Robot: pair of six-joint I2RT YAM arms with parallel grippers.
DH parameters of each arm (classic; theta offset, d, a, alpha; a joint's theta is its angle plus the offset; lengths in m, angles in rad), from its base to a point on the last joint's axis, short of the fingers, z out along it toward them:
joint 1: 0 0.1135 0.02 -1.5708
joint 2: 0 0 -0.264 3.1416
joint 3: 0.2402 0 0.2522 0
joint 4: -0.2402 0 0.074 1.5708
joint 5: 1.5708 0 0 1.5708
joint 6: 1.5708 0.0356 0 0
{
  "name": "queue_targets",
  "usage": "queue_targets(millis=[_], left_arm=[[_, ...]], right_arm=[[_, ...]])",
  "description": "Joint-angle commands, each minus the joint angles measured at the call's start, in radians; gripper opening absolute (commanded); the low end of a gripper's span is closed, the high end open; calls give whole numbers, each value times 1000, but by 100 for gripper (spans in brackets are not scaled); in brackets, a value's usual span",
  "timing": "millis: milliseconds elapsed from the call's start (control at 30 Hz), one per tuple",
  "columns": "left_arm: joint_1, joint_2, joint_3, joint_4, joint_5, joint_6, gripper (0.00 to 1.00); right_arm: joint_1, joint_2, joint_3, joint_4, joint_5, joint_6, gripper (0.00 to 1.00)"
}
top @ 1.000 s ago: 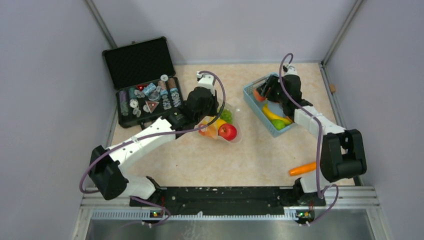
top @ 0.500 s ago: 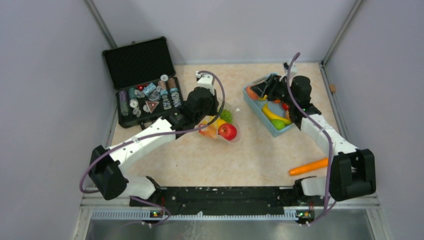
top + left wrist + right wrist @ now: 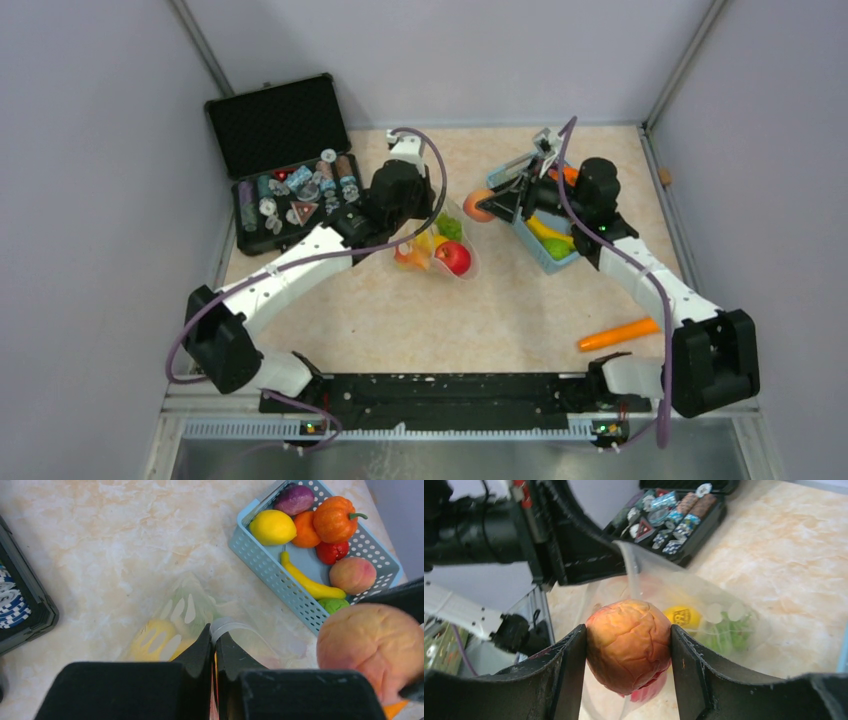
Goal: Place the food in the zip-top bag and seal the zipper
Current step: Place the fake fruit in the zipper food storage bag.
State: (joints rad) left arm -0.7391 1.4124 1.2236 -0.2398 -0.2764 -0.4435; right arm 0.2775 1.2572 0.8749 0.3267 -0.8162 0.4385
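Note:
The clear dotted zip-top bag (image 3: pixel 442 247) lies mid-table with a red apple (image 3: pixel 455 258), green (image 3: pixel 448 227) and yellow food inside. My left gripper (image 3: pixel 424 216) is shut on the bag's white zipper strip (image 3: pixel 227 626) and holds that edge up, so the mouth gapes toward the right. My right gripper (image 3: pixel 480 208) is shut on an orange-pink peach (image 3: pixel 629 645) and holds it in the air just right of the bag mouth. The peach also shows in the left wrist view (image 3: pixel 372 650). The bag shows beneath it in the right wrist view (image 3: pixel 719 615).
The light-blue basket (image 3: pixel 260 560) at back right holds a lemon (image 3: pixel 272 527), banana (image 3: pixel 307 582), pumpkin (image 3: pixel 336 519), another peach (image 3: pixel 352 575) and more. An orange carrot (image 3: pixel 618 333) lies at front right. The open black case (image 3: pixel 290 190) of trinkets stands at back left.
My right gripper lifted the peach out of the basket and carried it left toward the bag mouth. My left gripper shifted slightly back with the bag edge.

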Motion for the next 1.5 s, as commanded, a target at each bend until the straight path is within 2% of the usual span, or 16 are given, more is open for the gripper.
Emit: queue_targets(millis=[0, 200, 333, 533, 800, 933, 1033, 1167, 1300, 1467], left_arm=[[22, 12, 74, 32, 49, -24, 4], [32, 47, 113, 2, 51, -59, 3], [32, 49, 117, -3, 55, -68, 3], [32, 26, 90, 20, 83, -96, 3], [32, -40, 41, 37, 132, -129, 3], [32, -81, 22, 56, 152, -145, 3], [32, -101, 17, 61, 151, -160, 3], [32, -111, 9, 84, 163, -173, 3], [32, -100, -7, 72, 110, -171, 3], [38, -109, -73, 140, 101, -208, 3]], right_arm=[[34, -33, 27, 3, -118, -99, 37], [131, -3, 104, -176, -103, -253, 37], [164, 3, 99, -131, -97, -221, 37], [273, 69, 123, -160, 201, -275, 37], [301, 148, 145, -106, 644, -247, 36], [301, 159, 180, -111, 772, -264, 41], [301, 167, 214, -108, 716, -266, 52], [301, 203, 286, -140, 536, -263, 55], [301, 249, 305, -169, 321, -257, 60], [301, 278, 287, -210, 314, -249, 66]])
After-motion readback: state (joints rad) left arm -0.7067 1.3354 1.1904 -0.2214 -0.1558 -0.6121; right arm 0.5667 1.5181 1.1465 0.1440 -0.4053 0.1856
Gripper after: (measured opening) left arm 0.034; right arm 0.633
